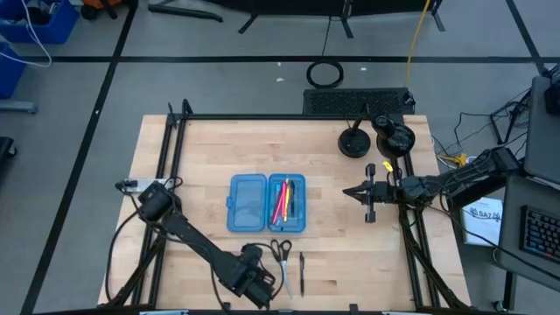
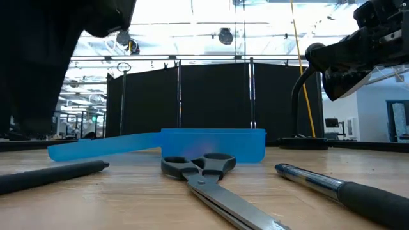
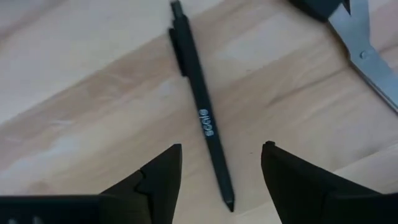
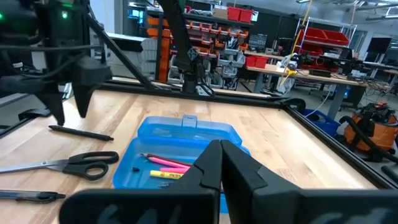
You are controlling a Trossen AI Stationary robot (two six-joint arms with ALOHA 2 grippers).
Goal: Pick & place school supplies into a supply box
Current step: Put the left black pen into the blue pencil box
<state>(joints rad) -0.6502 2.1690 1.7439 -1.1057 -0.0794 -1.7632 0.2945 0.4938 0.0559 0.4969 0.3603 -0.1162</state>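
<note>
Your left hand (image 3: pixel 221 165) released, fingers spread over black pen (image 3: pixel 202 115) lying flat on counter (image 1: pixel 350 245), near front edge. Scissors (image 1: pixel 282 255) just beside pen. Open blue supply box (image 1: pixel 267 203) mid-counter, holding pink, yellow, probably red pens. Your right hand (image 1: pixel 367 192) clenched, empty, hanging right of box.
</note>
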